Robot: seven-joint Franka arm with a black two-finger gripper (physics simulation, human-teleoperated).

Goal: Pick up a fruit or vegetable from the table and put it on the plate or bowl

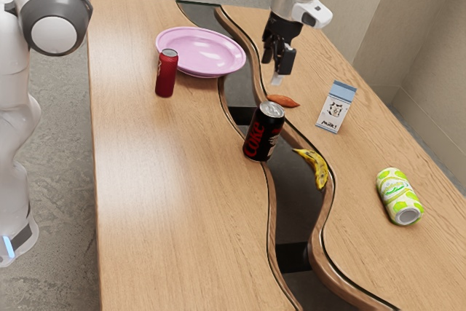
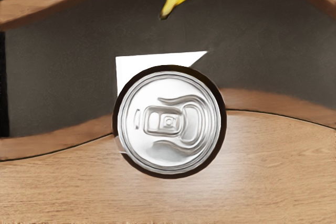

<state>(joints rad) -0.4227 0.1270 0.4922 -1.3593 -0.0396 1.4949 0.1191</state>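
Your black two-finger gripper (image 1: 277, 69) hangs spread and empty over the black cola can near the small orange tapered vegetable (image 1: 282, 100) beside the dark gap (image 1: 240, 96), probably to go to that vegetable, round pink plate (image 1: 200, 52) near.

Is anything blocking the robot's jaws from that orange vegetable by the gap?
Nothing visible does. The jaws hang above the black cola can with open space across to the sweet potato; the can stands nearer the camera.
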